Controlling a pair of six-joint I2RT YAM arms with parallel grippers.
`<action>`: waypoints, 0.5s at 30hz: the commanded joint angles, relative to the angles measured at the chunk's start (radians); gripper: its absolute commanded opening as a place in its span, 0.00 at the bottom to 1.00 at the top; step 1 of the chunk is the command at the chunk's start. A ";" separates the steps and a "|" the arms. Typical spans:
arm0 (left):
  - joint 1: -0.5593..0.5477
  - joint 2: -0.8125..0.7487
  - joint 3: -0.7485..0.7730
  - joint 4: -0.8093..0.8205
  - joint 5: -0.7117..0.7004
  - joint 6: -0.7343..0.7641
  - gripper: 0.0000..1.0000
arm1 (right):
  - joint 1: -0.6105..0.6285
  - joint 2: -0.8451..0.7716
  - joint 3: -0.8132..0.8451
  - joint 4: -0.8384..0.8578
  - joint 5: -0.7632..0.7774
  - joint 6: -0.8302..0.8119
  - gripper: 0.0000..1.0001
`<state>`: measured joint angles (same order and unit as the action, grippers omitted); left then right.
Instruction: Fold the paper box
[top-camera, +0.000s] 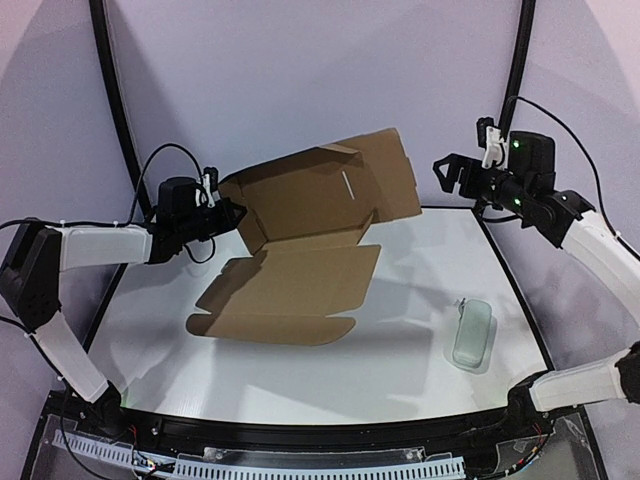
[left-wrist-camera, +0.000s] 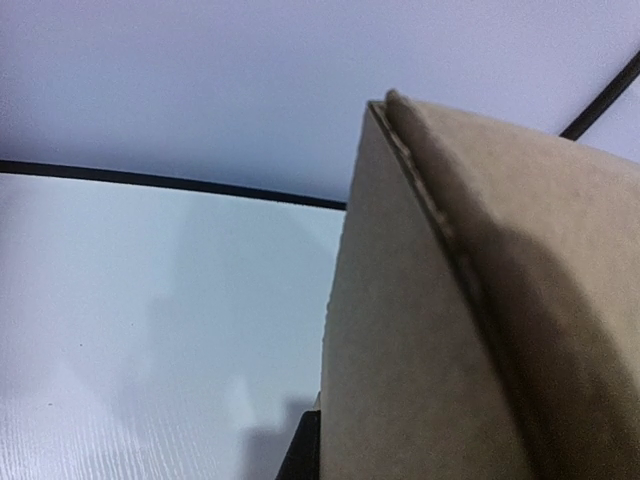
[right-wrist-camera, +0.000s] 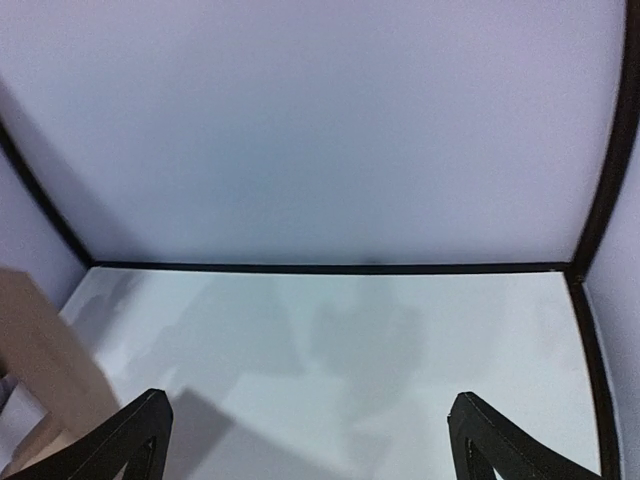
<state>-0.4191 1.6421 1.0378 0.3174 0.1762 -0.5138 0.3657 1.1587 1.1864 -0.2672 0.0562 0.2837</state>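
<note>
1. At the left gripper (top-camera: 222, 211): jaws together, clamped on the left-hand edge of the paper box (top-camera: 300, 240), above the worktop's (top-camera: 400, 370) far-left corner.
2. From the left wrist: one brown cardboard fold (left-wrist-camera: 450, 350) filling the right half of the view, its corrugated edge running up the middle, with white worktop and a black border line to the left.
3. One paper box only, a single die-cut brown sheet, partly folded. Rear panel tilted up and reaching past the worktop's far edge, one short pale slit (top-camera: 345, 185) in it. Front panel sloping down toward the middle of the worktop, a dark shadow under its near-left edge. Cannot tell whether that edge touches the surface.
4. At the right gripper (top-camera: 447, 172): jaws wide apart, nothing between them, raised above the far-right corner and well apart from the cardboard.
5. From the right wrist: two black fingertips (right-wrist-camera: 140, 440) at the bottom of the view, bare worktop between them, a slice of brown cardboard (right-wrist-camera: 40, 350) at the left edge.
6. One small pale grey-green case (top-camera: 472, 334) lying flat near the worktop's right edge, apart from both grippers and from the sheet.
7. Two arms in all, one on each side.
</note>
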 joint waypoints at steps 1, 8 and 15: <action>-0.002 -0.024 0.051 -0.066 0.051 0.050 0.01 | -0.014 0.093 0.091 -0.024 0.048 -0.034 0.98; -0.001 -0.019 0.061 -0.080 0.026 0.044 0.01 | -0.015 0.221 0.158 -0.003 -0.344 -0.070 0.98; -0.003 0.007 0.115 -0.172 -0.060 0.039 0.01 | 0.021 0.273 0.158 0.078 -0.607 -0.071 0.98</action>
<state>-0.4191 1.6464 1.0988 0.2015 0.1693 -0.4678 0.3584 1.4191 1.3235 -0.2734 -0.3464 0.2229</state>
